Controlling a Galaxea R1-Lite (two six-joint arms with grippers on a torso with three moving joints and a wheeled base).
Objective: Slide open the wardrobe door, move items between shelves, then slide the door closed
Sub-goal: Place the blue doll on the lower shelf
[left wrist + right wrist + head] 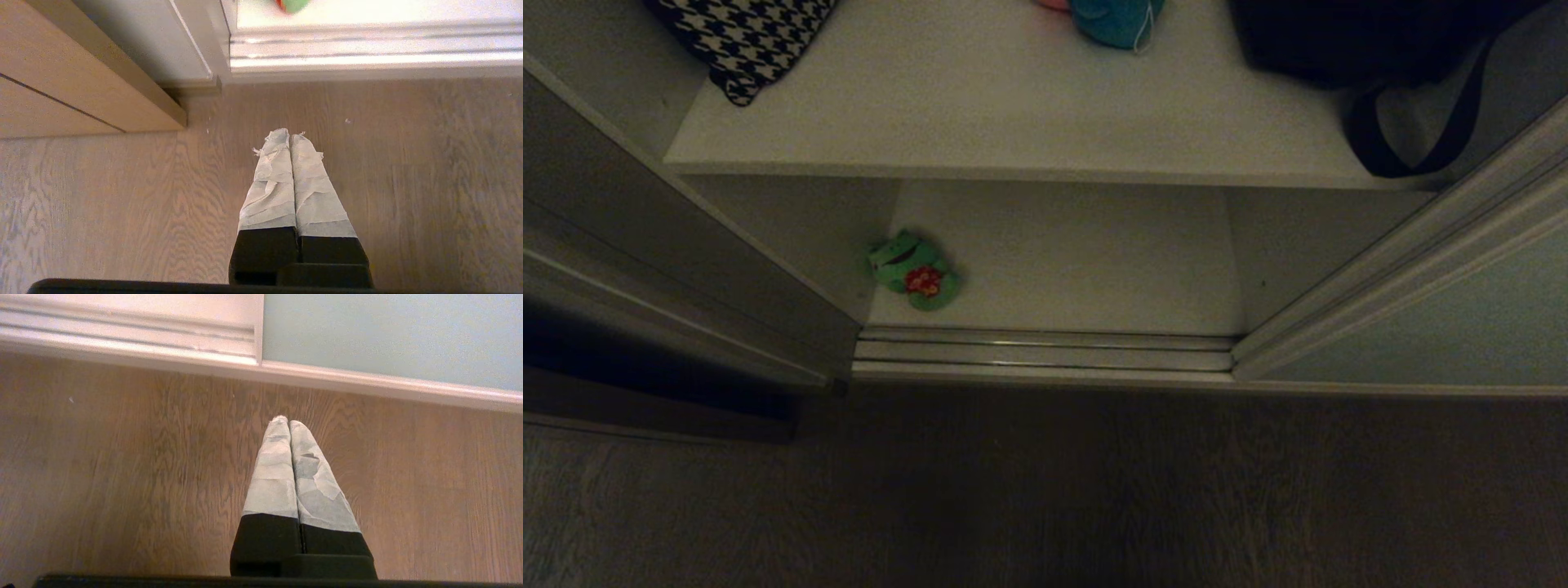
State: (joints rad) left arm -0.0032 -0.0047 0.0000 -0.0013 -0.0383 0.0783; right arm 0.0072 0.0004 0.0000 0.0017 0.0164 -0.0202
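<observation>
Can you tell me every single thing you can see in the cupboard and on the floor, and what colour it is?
Small green plush toy with a red spot: one, green, on the lower white shelf, near its left wall.
Blue plush toy with a pink patch: one, blue, at the back of the upper shelf, partly cut off.
Black-and-white houndstooth cushion: one, upper shelf, left.
Black strapped bag: one, upper shelf, right, strap hanging over the edge.
White matte shelves: two, one above the other.
Pale grey-green sliding door: one, slid to the right, wardrobe open.
Brown wood floor: in front.
Left gripper: shut, empty, above the floor.
Right gripper: shut, empty, above the floor.
</observation>
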